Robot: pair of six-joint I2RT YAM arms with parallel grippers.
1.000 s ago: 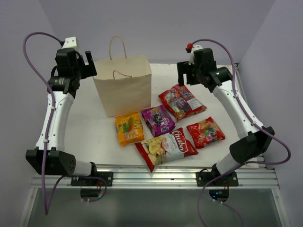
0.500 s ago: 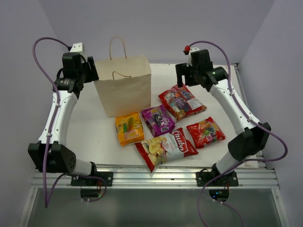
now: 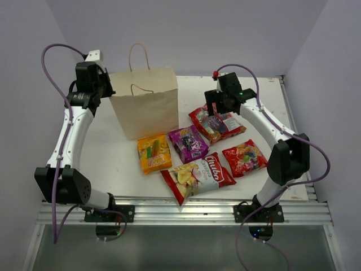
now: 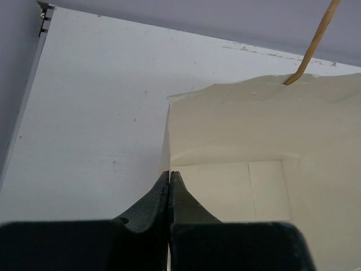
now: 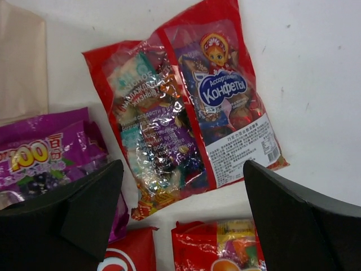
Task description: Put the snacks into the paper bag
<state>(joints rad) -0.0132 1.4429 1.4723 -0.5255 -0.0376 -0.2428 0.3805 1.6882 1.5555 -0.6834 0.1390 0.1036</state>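
Tan kraft paper bag (image 3: 148, 107) rim is pinched by left gripper (image 4: 170, 176). Right gripper (image 5: 183, 169) is spread open over red foil candy packet (image 5: 186, 107) toward far-right corner. Packet could be dropped, the foil being slick.

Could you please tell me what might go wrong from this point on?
1. The left hand is shut on one thin rim edge of the paper bag; pulling could tear or tip it.
2. The open right hand hangs over the red candy packet and partly the purple packet beside it; it might catch both, or the foil may slip.
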